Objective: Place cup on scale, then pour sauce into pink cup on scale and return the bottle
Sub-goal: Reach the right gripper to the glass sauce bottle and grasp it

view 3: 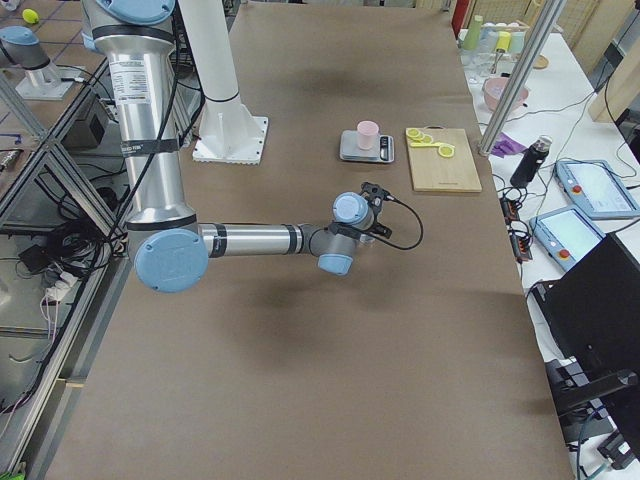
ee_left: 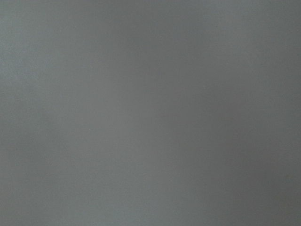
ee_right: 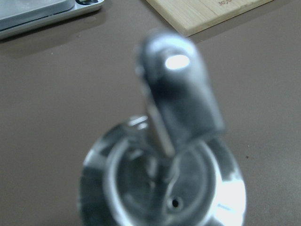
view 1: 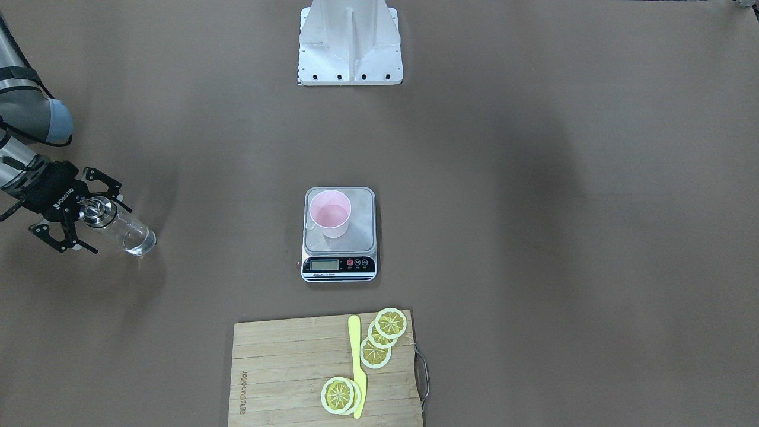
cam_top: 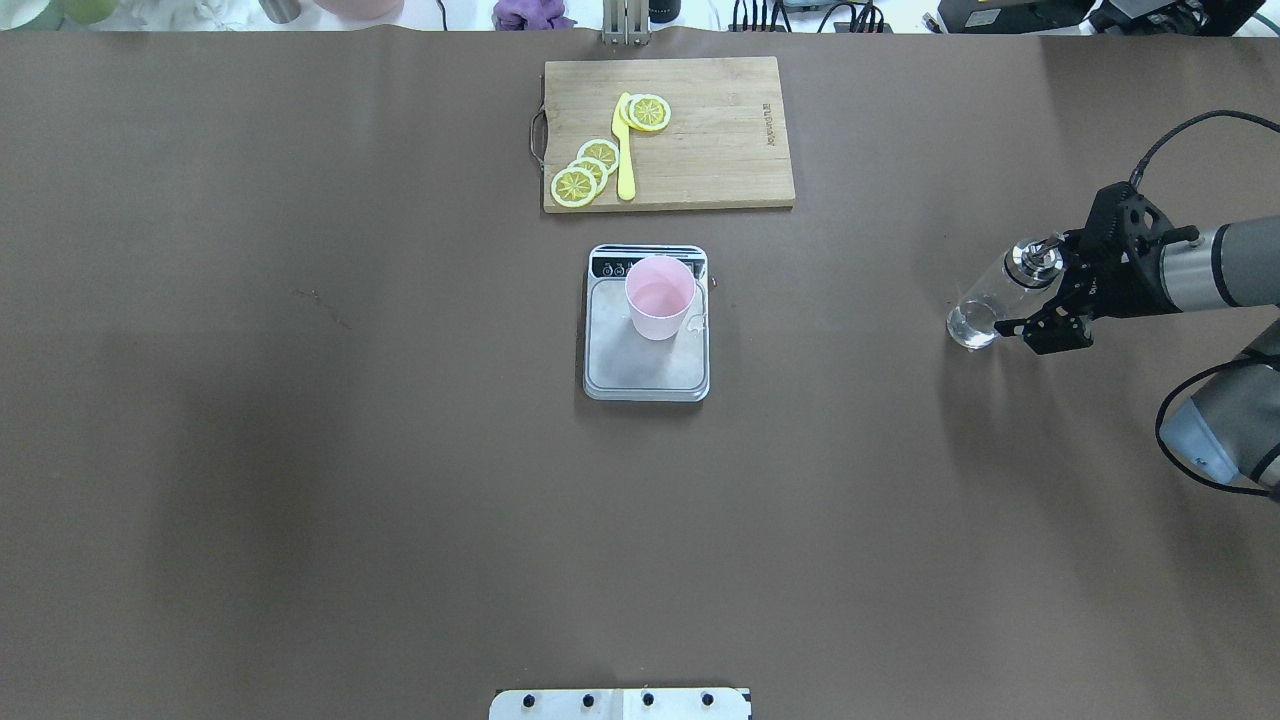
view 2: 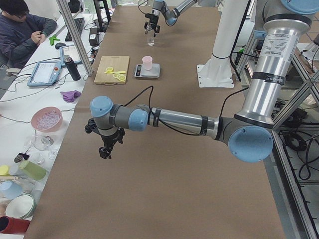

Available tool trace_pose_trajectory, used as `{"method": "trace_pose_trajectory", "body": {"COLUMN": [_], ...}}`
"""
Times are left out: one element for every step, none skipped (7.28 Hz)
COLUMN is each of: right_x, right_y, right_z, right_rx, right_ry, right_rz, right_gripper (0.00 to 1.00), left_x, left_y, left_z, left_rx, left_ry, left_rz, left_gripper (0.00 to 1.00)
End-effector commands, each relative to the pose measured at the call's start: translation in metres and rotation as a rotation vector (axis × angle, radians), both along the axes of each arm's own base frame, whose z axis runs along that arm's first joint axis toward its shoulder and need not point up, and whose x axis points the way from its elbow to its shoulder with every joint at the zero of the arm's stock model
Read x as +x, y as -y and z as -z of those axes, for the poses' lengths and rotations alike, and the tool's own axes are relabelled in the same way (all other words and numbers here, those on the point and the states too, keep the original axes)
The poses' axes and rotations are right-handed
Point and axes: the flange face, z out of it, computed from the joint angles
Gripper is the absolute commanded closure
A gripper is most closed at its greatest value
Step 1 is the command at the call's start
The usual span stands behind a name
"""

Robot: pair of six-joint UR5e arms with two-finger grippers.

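Note:
The pale pink cup [view 1: 329, 213] stands on the far part of the scale [view 1: 357, 237], seen from above in the overhead view too, cup [cam_top: 660, 298] on scale [cam_top: 640, 372]; no liquid shows in it. The clear glass bottle [view 1: 129, 232] with its silver spout cap stands on the table at my right side, also in the overhead view [cam_top: 982, 308]. My right gripper [view 1: 108, 228] is open, its fingers spread on either side of the bottle's top and not touching it. The right wrist view shows the blurred cap [ee_right: 174, 141] close up. My left gripper [view 2: 104, 149] hovers over bare table; I cannot tell its state.
A wooden cutting board [view 1: 284, 373] with several lemon slices [view 1: 390, 323] and a yellow knife [view 1: 357, 367] lies beyond the scale. The robot's white base [view 1: 350, 47] stands behind the scale. Brown table surface lies between the scale and the bottle.

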Motion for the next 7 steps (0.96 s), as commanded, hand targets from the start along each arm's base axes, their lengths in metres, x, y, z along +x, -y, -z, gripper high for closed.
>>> {"method": "trace_pose_trajectory", "body": {"right_x": [-0.001,-0.001,0.000,-0.004,-0.012,-0.015,-0.016], "right_y": [0.001,0.000,-0.002,0.002,0.011,0.015,0.013], "right_z": [0.001,0.001,-0.010,-0.025,-0.028,-0.024,-0.028], "right_rx": [0.000,0.000,0.000,0.005,0.002,0.000,-0.003], "right_ry": [0.001,0.011,0.031,0.066,0.097,0.104,0.103], "right_rz": [0.000,-0.004,-0.008,-0.013,-0.019,-0.020,-0.015], "right_gripper": [0.00,0.01,0.00,0.01,0.01,0.00,0.01], "left_x": [0.001,0.001,0.001,0.001,0.002,0.001,0.002], "left_y": [-0.001,-0.001,-0.001,-0.001,0.000,0.000,0.000], "left_z": [-0.001,-0.001,-0.001,-0.001,0.000,0.000,0.000], "left_rx": [-0.001,-0.003,-0.003,-0.003,0.000,0.000,0.000], "left_ry": [0.000,0.000,0.000,0.000,0.000,0.000,0.000], "left_rz": [-0.001,0.000,0.000,0.000,-0.001,0.000,-0.001], "left_gripper": [0.02,0.02,0.02,0.02,0.02,0.02,0.02]}}
